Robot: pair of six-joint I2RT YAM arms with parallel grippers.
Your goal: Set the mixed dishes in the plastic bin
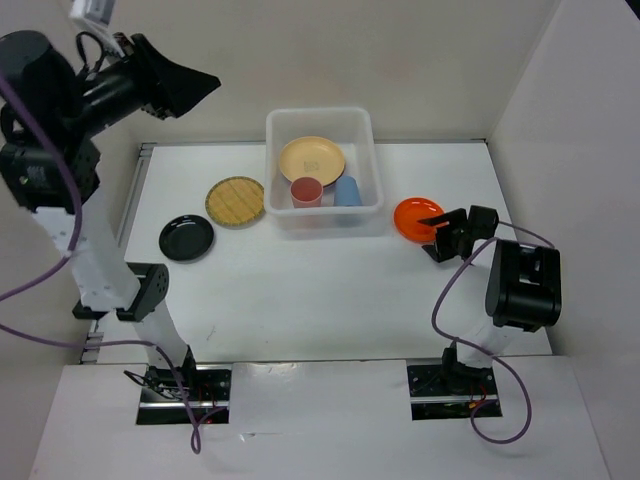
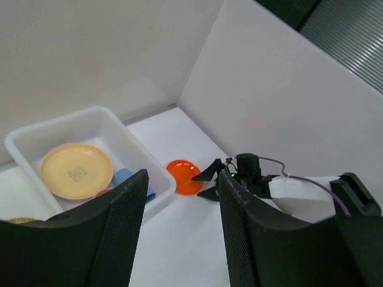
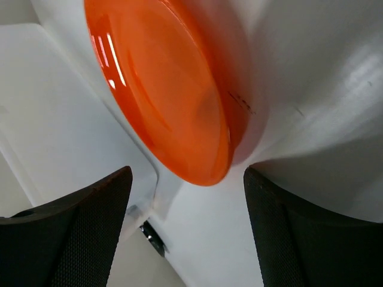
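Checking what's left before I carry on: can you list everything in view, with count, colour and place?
plastic bin: 1, translucent white, far middle of the table
plain plate: 1, tan, inside the bin
pink-red cup: 1, pink-red, inside the bin by its near wall
blue cup: 1, blue, inside the bin, right of the pink-red cup
woven plate: 1, tan, on the table just left of the bin
dark plate: 1, black, on the table, left of the woven plate
orange plate: 1, orange, on the table right of the bin
table: 1, white
left arm: 1, black and white, raised at far left, jaws open and empty
right arm: 1, black, low at right, jaws open at the orange plate's edge
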